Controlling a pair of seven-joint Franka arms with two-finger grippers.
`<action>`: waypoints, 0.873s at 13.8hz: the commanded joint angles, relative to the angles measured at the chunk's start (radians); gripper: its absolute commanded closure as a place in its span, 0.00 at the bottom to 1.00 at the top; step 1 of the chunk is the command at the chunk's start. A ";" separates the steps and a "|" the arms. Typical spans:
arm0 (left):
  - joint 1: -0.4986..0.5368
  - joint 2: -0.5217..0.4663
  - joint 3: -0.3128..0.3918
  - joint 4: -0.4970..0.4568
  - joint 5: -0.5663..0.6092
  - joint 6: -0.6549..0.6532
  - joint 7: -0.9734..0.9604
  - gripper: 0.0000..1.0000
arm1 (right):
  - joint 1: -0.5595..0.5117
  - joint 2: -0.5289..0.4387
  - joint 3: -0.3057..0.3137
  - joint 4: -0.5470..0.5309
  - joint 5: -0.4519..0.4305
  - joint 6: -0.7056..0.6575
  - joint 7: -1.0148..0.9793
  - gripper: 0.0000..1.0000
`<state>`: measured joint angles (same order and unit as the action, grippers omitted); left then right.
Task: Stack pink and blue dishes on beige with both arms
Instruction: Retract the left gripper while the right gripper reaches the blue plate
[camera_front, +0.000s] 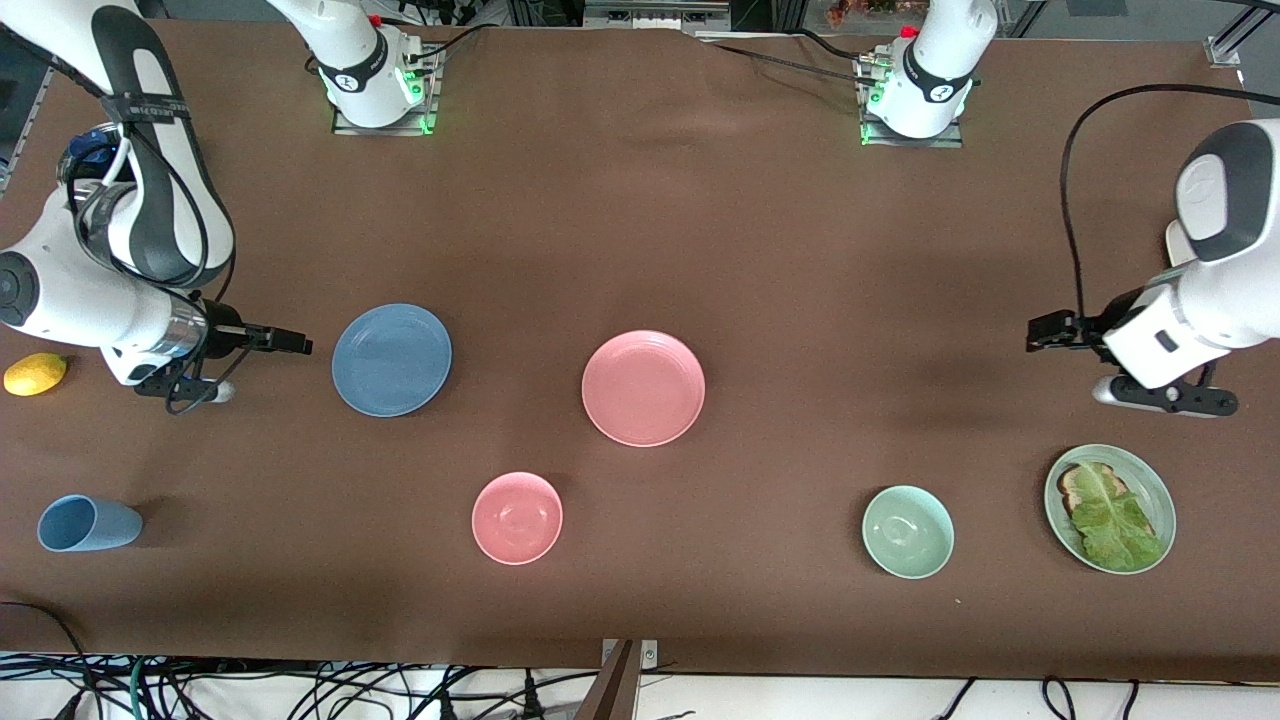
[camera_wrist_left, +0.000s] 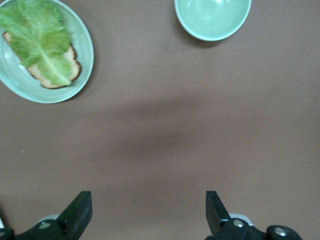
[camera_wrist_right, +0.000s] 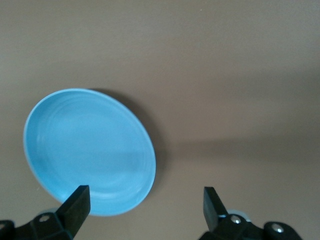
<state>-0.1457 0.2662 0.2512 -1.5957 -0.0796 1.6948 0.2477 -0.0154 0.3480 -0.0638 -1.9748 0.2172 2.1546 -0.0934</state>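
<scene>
The blue plate (camera_front: 392, 359) lay flat on the bench (camera_front: 760, 230) toward the right arm's end, just beside the right gripper (camera_front: 290, 342), whose fingers (camera_wrist_right: 75, 205) stood open and empty. The pink plate (camera_front: 643, 387) lay mid-bench, well apart from the left gripper (camera_front: 1040, 331), whose fingers (camera_wrist_left: 77, 214) were spread wide over bare bench, holding nothing.
</scene>
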 joint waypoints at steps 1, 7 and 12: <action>0.031 -0.001 0.005 0.086 0.017 -0.130 0.038 0.00 | -0.008 -0.006 0.016 -0.114 0.021 0.167 -0.019 0.02; 0.124 -0.091 -0.139 0.115 0.020 -0.230 -0.179 0.00 | -0.008 0.086 0.036 -0.147 0.022 0.289 -0.051 0.08; 0.172 -0.151 -0.296 0.125 0.118 -0.225 -0.205 0.00 | -0.006 0.108 0.061 -0.134 0.027 0.297 -0.091 0.35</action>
<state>0.0051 0.1487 -0.0092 -1.4801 0.0075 1.4807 0.0548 -0.0139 0.4508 -0.0195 -2.1119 0.2209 2.4333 -0.1410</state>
